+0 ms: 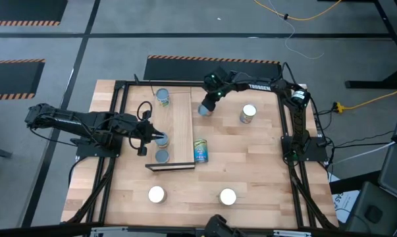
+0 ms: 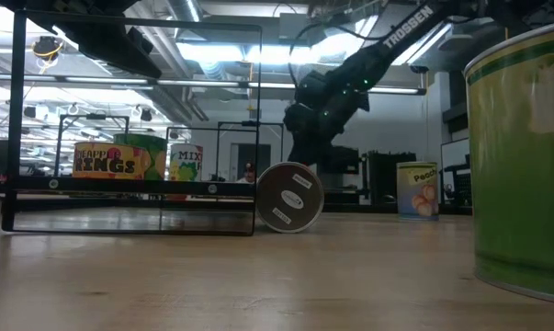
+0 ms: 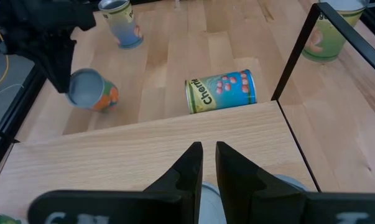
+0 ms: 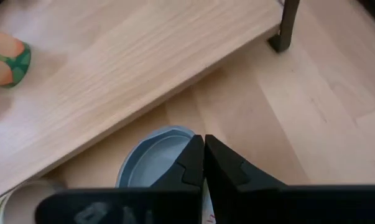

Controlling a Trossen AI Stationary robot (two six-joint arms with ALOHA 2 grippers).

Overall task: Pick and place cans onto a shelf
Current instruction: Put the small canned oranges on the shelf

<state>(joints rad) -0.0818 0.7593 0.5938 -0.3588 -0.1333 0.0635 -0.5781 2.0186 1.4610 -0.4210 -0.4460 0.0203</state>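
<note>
- Hovering above a grey-topped can standing on the shelf, the left gripper reaches in from the shelf's left edge.
- Holding another can just beside the shelf's right edge, the right gripper has its fingers clenched on the rim.
- Blue-labelled can lies on its side on the table, touching the shelf's right edge.

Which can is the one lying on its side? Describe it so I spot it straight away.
Find the long light-wood shelf mid-table. Just off its right side, near the dark-edged end, lies the can. It alone lies on its side, showing a blue-and-yellow label; every other can stands upright.
</note>
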